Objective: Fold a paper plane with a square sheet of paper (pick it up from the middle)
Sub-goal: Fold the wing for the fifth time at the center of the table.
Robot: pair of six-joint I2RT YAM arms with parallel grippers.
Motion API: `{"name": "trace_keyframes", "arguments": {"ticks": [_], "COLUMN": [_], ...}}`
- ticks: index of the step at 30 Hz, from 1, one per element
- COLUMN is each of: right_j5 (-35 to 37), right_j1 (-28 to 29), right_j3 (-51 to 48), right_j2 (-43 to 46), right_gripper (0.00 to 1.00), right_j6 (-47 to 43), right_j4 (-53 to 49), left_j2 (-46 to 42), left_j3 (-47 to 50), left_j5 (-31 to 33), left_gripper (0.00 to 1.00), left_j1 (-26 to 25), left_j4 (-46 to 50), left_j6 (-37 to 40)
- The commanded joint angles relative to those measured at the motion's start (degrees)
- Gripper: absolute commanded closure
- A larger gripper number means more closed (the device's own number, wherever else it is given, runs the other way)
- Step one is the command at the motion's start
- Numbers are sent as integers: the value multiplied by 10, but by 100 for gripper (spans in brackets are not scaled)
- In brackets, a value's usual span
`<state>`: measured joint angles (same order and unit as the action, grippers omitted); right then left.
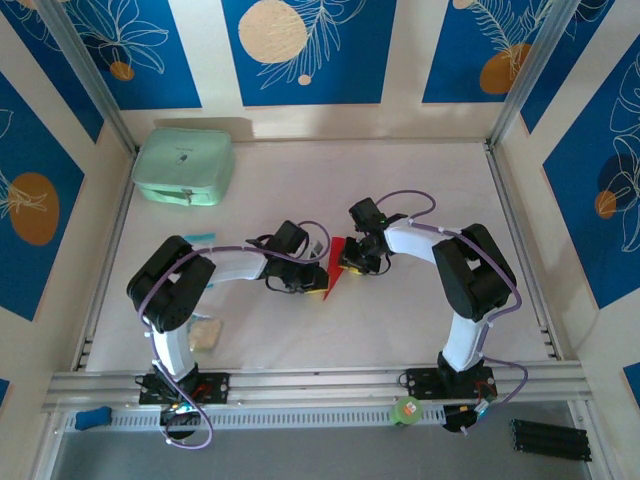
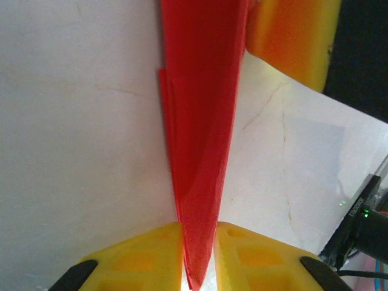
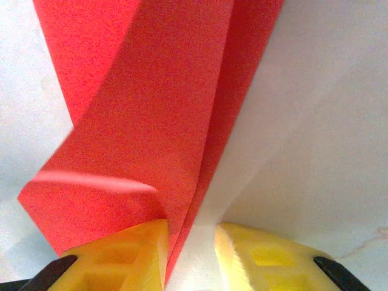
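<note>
Presently we find the left gripper [image 2: 199,254] part open around the paper plane [image 2: 200,121] at its tip, the right gripper [image 3: 191,254] part open at its wide end; opposed pulling could tear it.

paper plane [image 2: 200,151]: thin red paper, matt, fine grain, sharp creases. Left gripper [image 2: 199,257] and right gripper [image 3: 191,254] fingers: yellow plastic, moulded, slight sheen. Table [image 1: 400,190]: off-white, smooth, faintly scuffed. Mint-green case [image 1: 183,165] upper left: soft, matt, cloth-like. Frame rails [image 1: 320,385]: bare metal.
</note>
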<state>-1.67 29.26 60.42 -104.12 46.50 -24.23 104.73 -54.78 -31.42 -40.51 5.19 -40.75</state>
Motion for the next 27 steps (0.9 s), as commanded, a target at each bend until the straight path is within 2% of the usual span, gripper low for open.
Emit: {"name": "trace_keyframes", "arguments": {"ticks": [1,17,27], "right_j5": [7,-2,-22], "right_j1": [13,11,3], "right_j3": [-14,-20,-54], "right_j2": [-46,-45,-4], "right_gripper": [71,72,71], "right_j6": [1,5,9], "right_j4": [10,18,67], "left_j2": [-8,12,13], "left_j3": [5,0,-18], "left_j5": [-23,-19,17], "left_gripper": [79,91,98], "left_j1": [-8,-14,-21], "left_j4": [-6,-10,20], "left_j6": [-12,-12,6]}}
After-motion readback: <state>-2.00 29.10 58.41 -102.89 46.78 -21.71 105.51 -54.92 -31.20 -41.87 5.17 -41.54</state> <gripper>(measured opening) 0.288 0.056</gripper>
